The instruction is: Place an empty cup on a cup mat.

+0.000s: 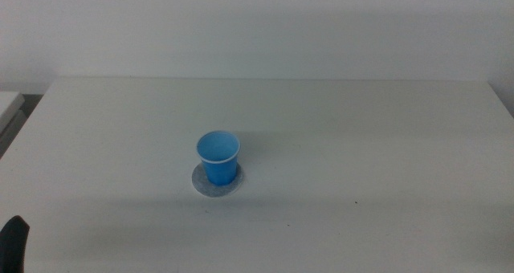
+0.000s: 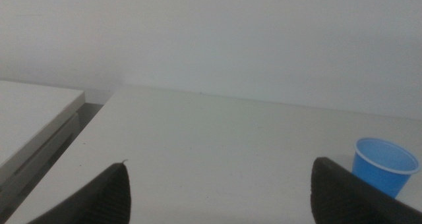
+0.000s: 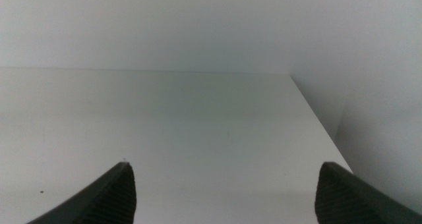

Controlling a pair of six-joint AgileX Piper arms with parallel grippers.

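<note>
The blue cup (image 1: 218, 156) stands upright on the speckled grey cup mat (image 1: 203, 184) near the middle of the table. It is empty, blue inside. The cup also shows in the left wrist view (image 2: 384, 165), partly behind one jaw. My left gripper (image 2: 221, 191) is open and empty, well back from the cup; only a dark tip of it (image 1: 14, 242) shows at the bottom left corner of the middle view. My right gripper (image 3: 227, 191) is open and empty over bare table, out of the middle view.
The white table (image 1: 361, 144) runs to a pale wall at the back. A second pale surface (image 2: 30, 118) stands beside the table's left edge. The table's right edge (image 3: 316, 118) shows in the right wrist view.
</note>
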